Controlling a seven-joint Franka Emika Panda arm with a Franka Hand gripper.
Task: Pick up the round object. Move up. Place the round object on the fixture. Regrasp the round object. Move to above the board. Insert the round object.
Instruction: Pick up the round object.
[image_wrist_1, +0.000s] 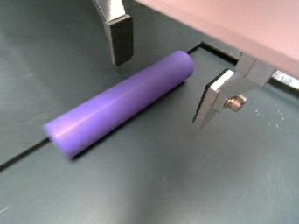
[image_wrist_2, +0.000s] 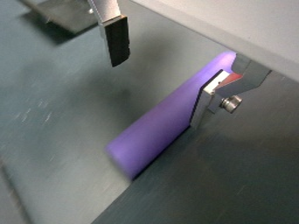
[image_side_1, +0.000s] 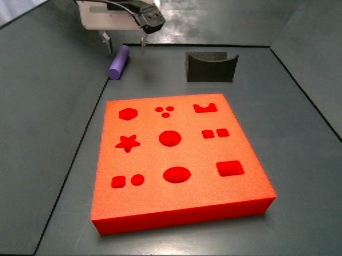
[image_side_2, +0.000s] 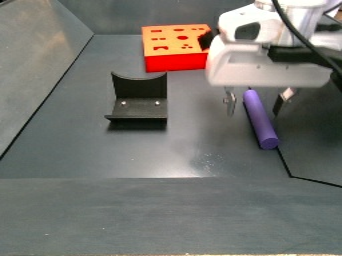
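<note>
**Fingers spread wide over the purple peg**

In a wrist view the two fingers stand wide apart, one on each side of the round object, and hold nothing; whether a plate touches the peg cannot be told. The gripper is low over the peg, near one of its ends. The peg lies flat on the dark worktop.

In a side view the gripper hangs at the upper right, with the peg below it. The fixture stands apart to its left, and the board lies behind at the top centre. In a side view the peg lies at the upper left, beyond the board, with the fixture to its right.
</note>
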